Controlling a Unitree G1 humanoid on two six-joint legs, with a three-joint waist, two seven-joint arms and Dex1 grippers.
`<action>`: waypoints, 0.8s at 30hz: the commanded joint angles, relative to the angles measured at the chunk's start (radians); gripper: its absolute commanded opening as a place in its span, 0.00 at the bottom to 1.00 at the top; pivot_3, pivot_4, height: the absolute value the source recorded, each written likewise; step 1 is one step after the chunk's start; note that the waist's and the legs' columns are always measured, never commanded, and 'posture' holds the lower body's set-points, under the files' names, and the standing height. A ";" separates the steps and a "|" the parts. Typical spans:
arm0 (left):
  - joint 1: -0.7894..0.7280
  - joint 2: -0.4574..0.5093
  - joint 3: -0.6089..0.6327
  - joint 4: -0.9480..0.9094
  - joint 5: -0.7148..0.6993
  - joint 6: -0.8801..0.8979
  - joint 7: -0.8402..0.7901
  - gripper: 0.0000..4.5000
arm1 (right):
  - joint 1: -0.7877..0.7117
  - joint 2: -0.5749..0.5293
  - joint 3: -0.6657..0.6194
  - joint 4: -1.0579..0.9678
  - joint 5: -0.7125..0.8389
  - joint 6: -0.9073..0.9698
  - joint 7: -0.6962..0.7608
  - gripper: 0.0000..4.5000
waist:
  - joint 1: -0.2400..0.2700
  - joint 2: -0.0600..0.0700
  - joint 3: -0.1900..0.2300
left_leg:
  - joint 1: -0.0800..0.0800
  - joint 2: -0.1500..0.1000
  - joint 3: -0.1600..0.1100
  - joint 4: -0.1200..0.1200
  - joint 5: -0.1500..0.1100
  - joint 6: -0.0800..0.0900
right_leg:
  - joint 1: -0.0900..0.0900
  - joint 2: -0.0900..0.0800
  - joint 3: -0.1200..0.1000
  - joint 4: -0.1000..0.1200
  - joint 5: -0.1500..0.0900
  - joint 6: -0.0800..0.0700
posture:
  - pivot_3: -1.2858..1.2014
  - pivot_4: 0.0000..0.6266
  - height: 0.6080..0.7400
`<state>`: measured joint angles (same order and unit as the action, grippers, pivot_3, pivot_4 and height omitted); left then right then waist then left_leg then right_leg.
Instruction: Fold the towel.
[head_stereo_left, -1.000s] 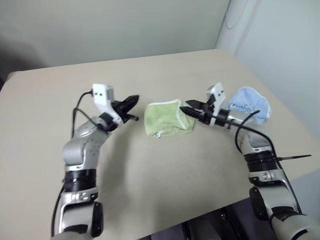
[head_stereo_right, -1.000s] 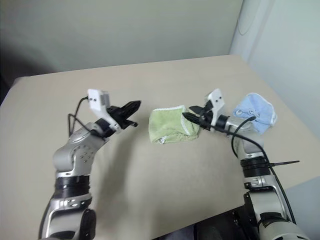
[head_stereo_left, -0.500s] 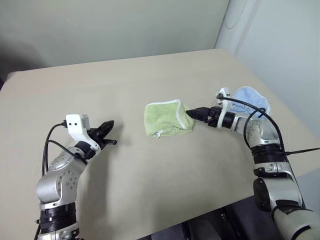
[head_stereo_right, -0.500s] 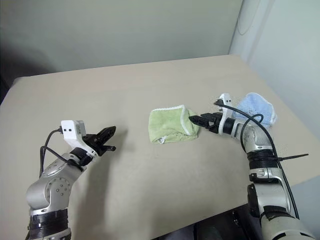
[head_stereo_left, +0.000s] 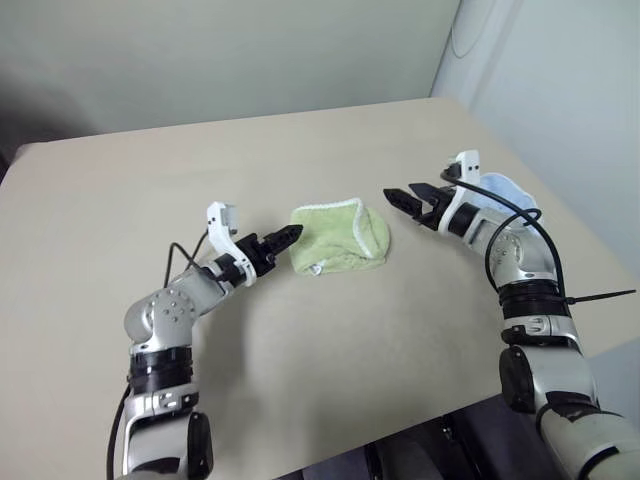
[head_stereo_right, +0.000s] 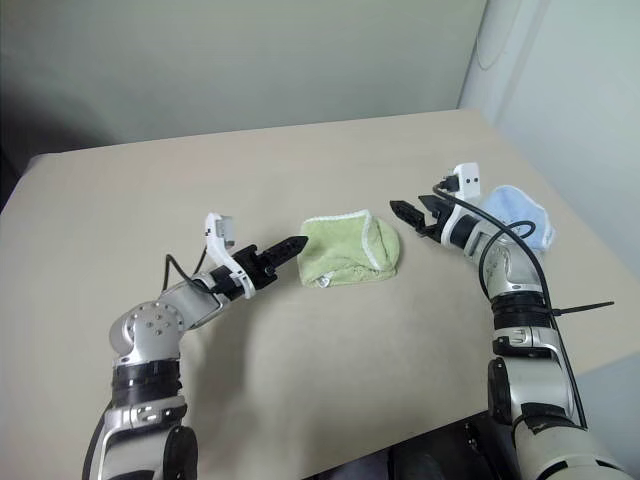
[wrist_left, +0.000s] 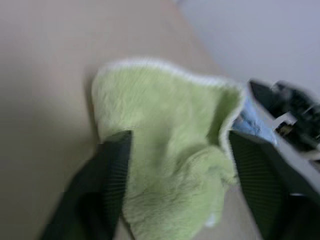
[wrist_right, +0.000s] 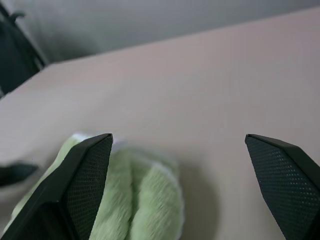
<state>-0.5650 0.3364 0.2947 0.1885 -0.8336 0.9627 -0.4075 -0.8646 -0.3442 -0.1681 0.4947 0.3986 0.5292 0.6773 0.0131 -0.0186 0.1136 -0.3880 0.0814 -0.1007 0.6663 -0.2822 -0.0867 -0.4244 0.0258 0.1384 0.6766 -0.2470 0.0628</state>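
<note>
— Both arms shift since a second ago: the right gripper (head_stereo_left: 408, 195) backs off the towel (head_stereo_left: 338, 236), and the left gripper (head_stereo_left: 287, 237) swings out and returns to its left edge

— Where's the towel?

— Mid-table (head_stereo_left: 300, 350), a rumpled folded bundle; a blue cloth (head_stereo_left: 505, 192) lies behind the right arm

— Jaws?

— Both spread wide, holding nothing. The fold looks loose, so I'd guess the left regrips that edge
</note>
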 joint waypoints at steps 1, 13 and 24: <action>-0.066 0.009 -0.070 0.108 0.064 0.012 -0.049 1.00 | 0.008 -0.003 -0.036 -0.085 0.027 -0.011 -0.025 1.00 | 0.001 0.000 0.000 | 0.000 0.000 0.000 0.000 0.000 0.000 | -0.001 0.000 0.000 0.000 0.000 0.000 | 0.52 0.24 1.00; -0.198 -0.092 -0.097 0.273 0.135 -0.005 -0.123 0.79 | 0.077 0.012 -0.049 -0.160 0.034 -0.005 -0.089 1.00 | 0.015 0.000 0.000 | 0.000 -0.015 -0.004 0.000 0.001 0.002 | 0.001 -0.013 0.002 -0.002 0.002 0.009 | 0.52 0.24 1.00; -0.178 -0.113 -0.012 0.237 0.126 -0.016 -0.081 0.00 | 0.065 0.035 -0.036 -0.141 0.025 -0.021 -0.101 1.00 | 0.012 0.000 0.000 | -0.001 -0.015 -0.004 0.000 0.001 0.002 | 0.001 -0.013 0.003 -0.005 0.003 0.010 | 0.52 0.24 1.00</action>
<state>-0.7421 0.2275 0.2591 0.4638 -0.6894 0.9558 -0.4958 -0.7822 -0.3093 -0.1908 0.3759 0.4104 0.5292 0.5829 0.0253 -0.0185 0.1137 -0.3887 0.0663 -0.1043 0.6661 -0.2810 -0.0849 -0.4236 0.0124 0.1411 0.6720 -0.2442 0.0732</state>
